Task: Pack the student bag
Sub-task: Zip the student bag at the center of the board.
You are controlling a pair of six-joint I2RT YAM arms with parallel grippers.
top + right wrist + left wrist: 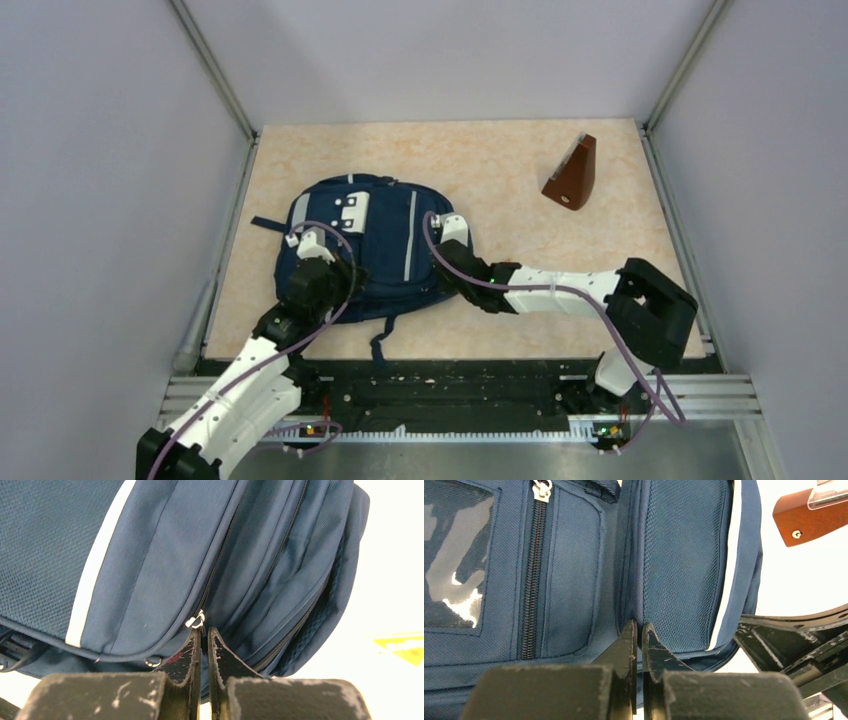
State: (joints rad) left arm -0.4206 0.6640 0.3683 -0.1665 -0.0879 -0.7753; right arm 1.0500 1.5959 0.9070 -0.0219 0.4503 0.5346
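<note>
The student bag (385, 235), navy blue with grey-white stripes and white patches, lies flat on the table's left half. My left gripper (322, 243) rests on its front. In the left wrist view the left gripper (639, 627) is shut on a fold of the bag's fabric (574, 570) between the zipped front pocket and a mesh pocket. My right gripper (443, 238) is at the bag's right edge. In the right wrist view the right gripper (204, 631) is shut at a silver zipper pull (196, 620) on the bag's side (150, 555).
A brown wooden wedge-shaped object (572, 175) stands at the far right of the table and also shows in the left wrist view (809, 520). Grey walls enclose the table on three sides. A metal rail (460, 385) runs along the near edge.
</note>
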